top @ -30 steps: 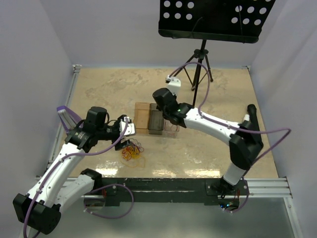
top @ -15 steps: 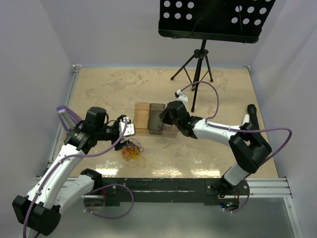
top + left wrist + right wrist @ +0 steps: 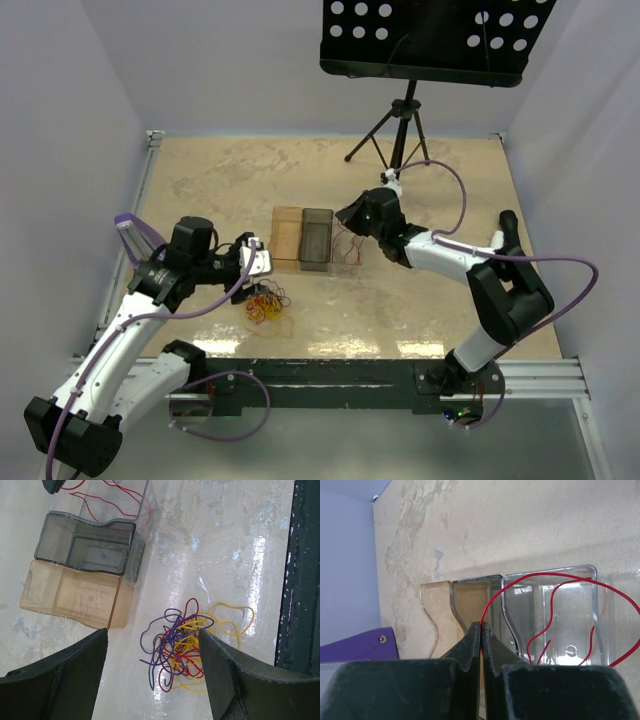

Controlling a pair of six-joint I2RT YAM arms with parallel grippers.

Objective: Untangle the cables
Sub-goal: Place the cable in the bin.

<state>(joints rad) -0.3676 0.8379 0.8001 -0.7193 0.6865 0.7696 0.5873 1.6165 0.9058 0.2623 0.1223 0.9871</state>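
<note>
Pinching thin red wire (image 3: pixel 547 575), right end effector (image 3: pixel 481 627) clenched, hangs over clear plastic bin (image 3: pixel 594 572), likely to drop it there, apart from rest. Left end effector (image 3: pixel 152 635) spread wide above tangled yellow, red, purple wires (image 3: pixel 185 650) on near worktop (image 3: pixel 225 540).

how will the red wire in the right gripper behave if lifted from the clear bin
Probably floppy: the red wire arcs loosely from the right gripper and droops into the clear bin. Likely very light, and thin enough to slip the pinch or snag the rim.
</note>
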